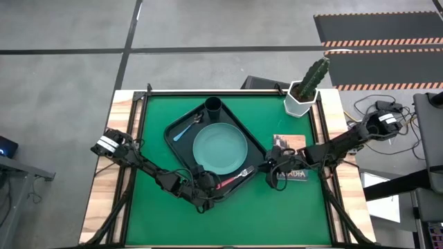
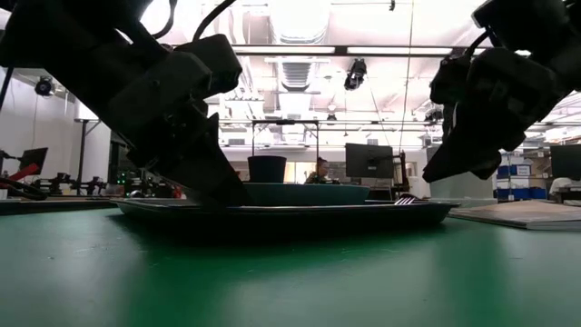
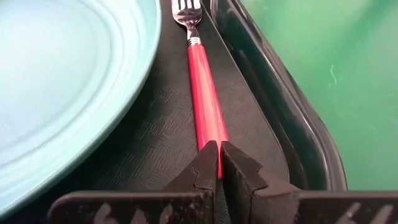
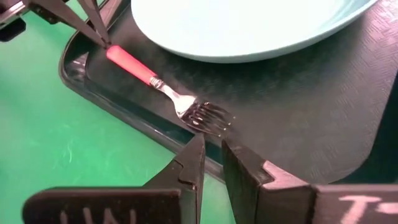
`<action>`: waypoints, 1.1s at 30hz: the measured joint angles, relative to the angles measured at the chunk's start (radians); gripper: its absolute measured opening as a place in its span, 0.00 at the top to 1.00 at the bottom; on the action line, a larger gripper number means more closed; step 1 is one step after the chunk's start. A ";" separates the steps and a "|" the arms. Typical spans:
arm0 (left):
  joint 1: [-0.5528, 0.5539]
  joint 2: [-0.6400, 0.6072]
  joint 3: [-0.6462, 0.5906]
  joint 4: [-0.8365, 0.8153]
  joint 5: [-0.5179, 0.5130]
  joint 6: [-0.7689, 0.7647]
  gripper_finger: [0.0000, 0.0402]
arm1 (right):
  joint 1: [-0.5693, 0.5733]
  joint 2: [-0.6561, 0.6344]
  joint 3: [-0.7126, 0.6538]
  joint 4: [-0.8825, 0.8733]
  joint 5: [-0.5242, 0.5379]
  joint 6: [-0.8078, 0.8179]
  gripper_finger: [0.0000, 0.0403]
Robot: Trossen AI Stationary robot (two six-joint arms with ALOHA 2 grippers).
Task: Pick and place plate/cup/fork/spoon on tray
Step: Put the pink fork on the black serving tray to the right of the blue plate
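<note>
The dark tray (image 1: 178, 146) lies askew in mid-table. On it are the teal plate (image 1: 220, 149), the dark cup (image 1: 213, 105) at its far corner and the blue-handled spoon (image 1: 187, 128). The red-handled fork (image 1: 235, 176) runs along the tray's near-right rim, beside the plate. My left gripper (image 1: 212, 185) is shut on the fork's handle end. My right gripper (image 1: 266, 169) hovers just off the tray's right corner, a little past the fork's head (image 4: 202, 113), its fingers slightly apart and empty. My left gripper pinches the free end of the fork's red handle (image 3: 211, 134) between its two fingertips. The fingers come low along the fork from the tray's near corner. The fork's head (image 3: 188, 11) is raised off the tray floor between the plate and the rim.
A white pot with a cactus (image 1: 304, 93) stands at the far right corner. A small picture book (image 1: 291, 169) lies under my right arm, right of the tray. Open green table lies near and left of the tray.
</note>
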 joint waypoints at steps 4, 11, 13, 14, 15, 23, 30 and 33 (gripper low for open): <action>0.000 0.000 -0.002 0.000 0.000 0.000 1.00 | 0.000 0.037 -0.005 0.063 0.000 -0.001 0.89; -0.001 0.000 -0.001 0.002 0.000 0.000 1.00 | 0.000 0.149 0.029 0.103 0.019 -0.034 0.89; -0.001 0.000 -0.002 0.000 0.000 0.001 1.00 | 0.000 0.180 0.036 0.099 0.026 -0.039 0.89; -0.001 0.000 -0.002 0.000 0.000 0.001 1.00 | 0.000 0.194 0.040 0.098 0.025 -0.041 0.89; -0.001 0.000 -0.002 0.000 0.000 0.001 1.00 | -0.003 0.206 0.043 0.100 0.026 -0.042 0.89; -0.001 0.000 -0.002 0.001 0.000 0.001 1.00 | -0.040 0.224 0.057 0.091 0.029 -0.068 0.89; -0.001 0.000 -0.002 0.001 0.000 0.001 1.00 | -0.055 0.220 0.057 0.082 0.024 -0.068 0.89; -0.001 0.000 -0.001 0.001 0.002 0.001 1.00 | -0.055 0.214 0.057 0.075 0.014 -0.064 0.89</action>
